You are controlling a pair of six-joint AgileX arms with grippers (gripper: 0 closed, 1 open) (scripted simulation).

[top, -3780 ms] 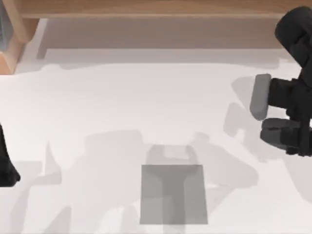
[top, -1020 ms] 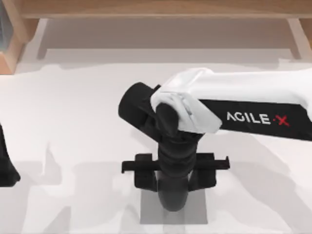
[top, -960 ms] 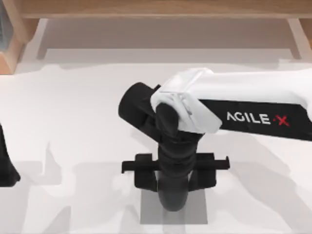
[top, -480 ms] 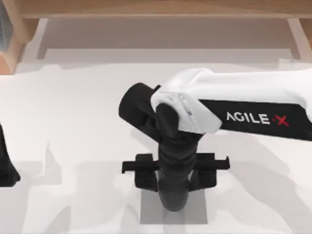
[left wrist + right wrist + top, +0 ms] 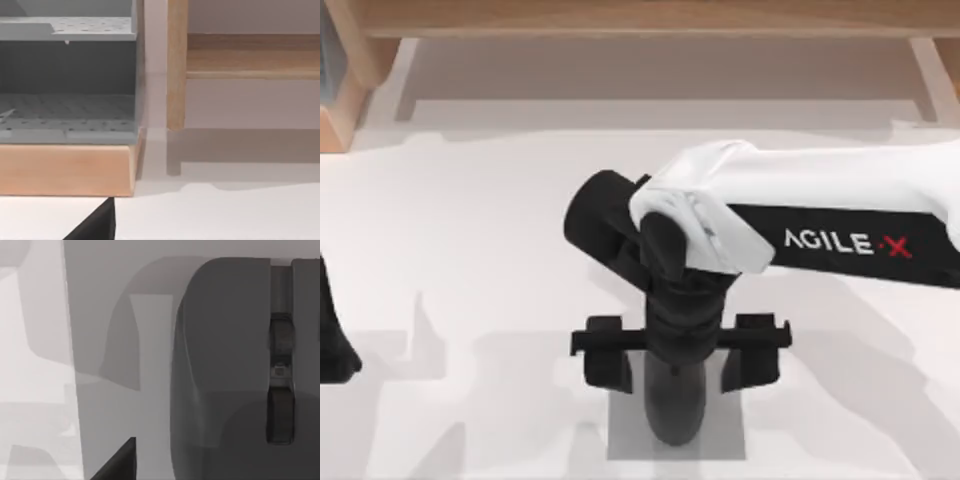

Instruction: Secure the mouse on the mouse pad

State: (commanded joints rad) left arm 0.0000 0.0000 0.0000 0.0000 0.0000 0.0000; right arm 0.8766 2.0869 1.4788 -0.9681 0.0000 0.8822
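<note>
The black oval mouse (image 5: 675, 420) lies on the grey mouse pad (image 5: 625, 440) near the table's front edge, roughly along the pad's middle. My right gripper (image 5: 677, 378) hangs over it, open, its two fingers standing clear on either side of the mouse. The right wrist view looks down on the mouse (image 5: 230, 365) with its scroll wheel, resting on the mouse pad (image 5: 95, 300); one dark fingertip (image 5: 117, 465) shows beside it, apart from the body. My left arm (image 5: 332, 340) stays parked at the table's left edge.
A wooden shelf rail (image 5: 640, 20) runs along the back of the table. A wood-framed grey perforated rack (image 5: 65, 100) stands at the back left. White tabletop (image 5: 470, 230) lies to the left of the pad.
The right arm came from the right side with the mouse and settled over the pad. In the last half second its fingers spread apart, letting go of the mouse.
</note>
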